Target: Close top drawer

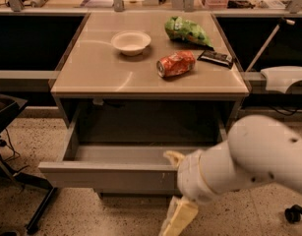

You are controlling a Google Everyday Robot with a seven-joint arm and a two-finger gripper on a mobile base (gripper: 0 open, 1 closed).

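Tan desk [91, 77] stands at centre, with the grey top drawer [106, 175] beneath it pulled well out. A white arm [249, 156] crosses the drawer's right front corner. The yellowish gripper [178, 216] hangs just below the drawer front; it stands fully open. A bowl [131, 42] and a red can [176, 64] rest on the desktop.

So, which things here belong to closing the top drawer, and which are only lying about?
For the job: top drawer, pulled out; gripper, low before its front, right of centre.
Lying about: bowl, can, green bag, dark packet, all on the desk.
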